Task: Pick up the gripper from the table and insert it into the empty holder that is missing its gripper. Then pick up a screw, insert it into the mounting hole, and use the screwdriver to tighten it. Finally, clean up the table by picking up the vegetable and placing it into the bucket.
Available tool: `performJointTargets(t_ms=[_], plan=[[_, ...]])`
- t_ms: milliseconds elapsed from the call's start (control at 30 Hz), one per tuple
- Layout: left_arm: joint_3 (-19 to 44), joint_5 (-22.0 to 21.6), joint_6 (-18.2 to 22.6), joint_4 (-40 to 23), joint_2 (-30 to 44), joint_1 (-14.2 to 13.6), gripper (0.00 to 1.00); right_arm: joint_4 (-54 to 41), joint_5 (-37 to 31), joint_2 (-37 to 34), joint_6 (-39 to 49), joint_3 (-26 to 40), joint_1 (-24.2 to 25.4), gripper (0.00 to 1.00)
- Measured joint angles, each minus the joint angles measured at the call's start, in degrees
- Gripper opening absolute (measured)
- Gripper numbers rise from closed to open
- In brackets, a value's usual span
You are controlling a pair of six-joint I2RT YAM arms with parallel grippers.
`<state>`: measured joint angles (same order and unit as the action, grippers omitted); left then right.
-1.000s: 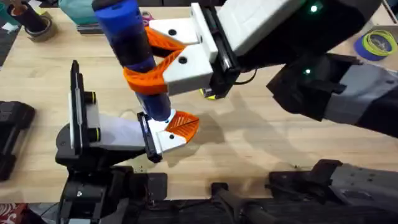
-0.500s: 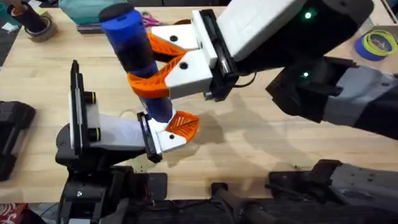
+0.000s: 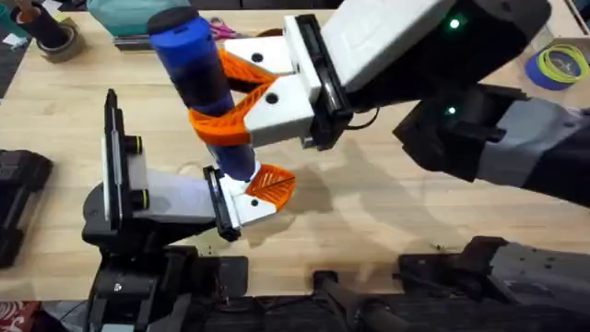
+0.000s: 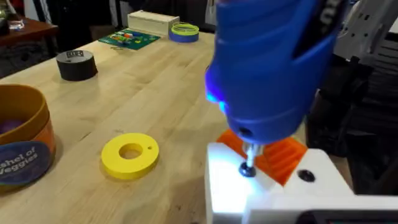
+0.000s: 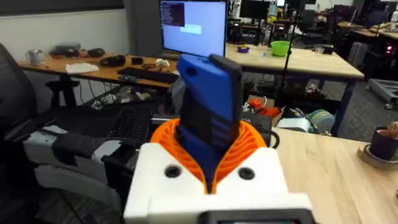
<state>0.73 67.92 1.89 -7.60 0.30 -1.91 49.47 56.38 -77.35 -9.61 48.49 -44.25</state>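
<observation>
My right gripper [image 3: 221, 97] is shut on the blue screwdriver [image 3: 189, 55], holding it upright between orange ribbed pads [image 5: 249, 146]. The screwdriver's [image 4: 267, 68] metal tip rests on a dark screw [image 4: 247, 169] in the white holder [image 4: 273, 193], which sits on my left gripper [image 3: 253, 189]. The orange ribbed gripper [image 3: 274, 184] is seated in that holder, just behind the tip. The yellow-orange bucket [image 4: 18, 146] with its blue band stands at the edge of the left wrist view. The vegetable is out of view.
A flat yellow ring disc [image 4: 129, 154] lies on the wooden table near the holder. Farther off are a black tape roll [image 4: 76, 64], a blue tape roll [image 3: 558, 65] and a green board [image 4: 129, 38]. The left arm [image 3: 138, 198] lies low at the front left.
The right gripper and the screwdriver have shifted slightly toward the front of the table over the holder. The left arm has not moved.
</observation>
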Motion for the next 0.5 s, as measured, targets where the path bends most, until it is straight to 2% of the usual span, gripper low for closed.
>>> performJointTargets(t_ms=[500], plan=[[0.00, -0.02, -0.02, 0.00, 0.02, 0.00, 0.010, 0.24, -0.11, -0.75, 0.71, -0.02, 0.00, 0.022]])
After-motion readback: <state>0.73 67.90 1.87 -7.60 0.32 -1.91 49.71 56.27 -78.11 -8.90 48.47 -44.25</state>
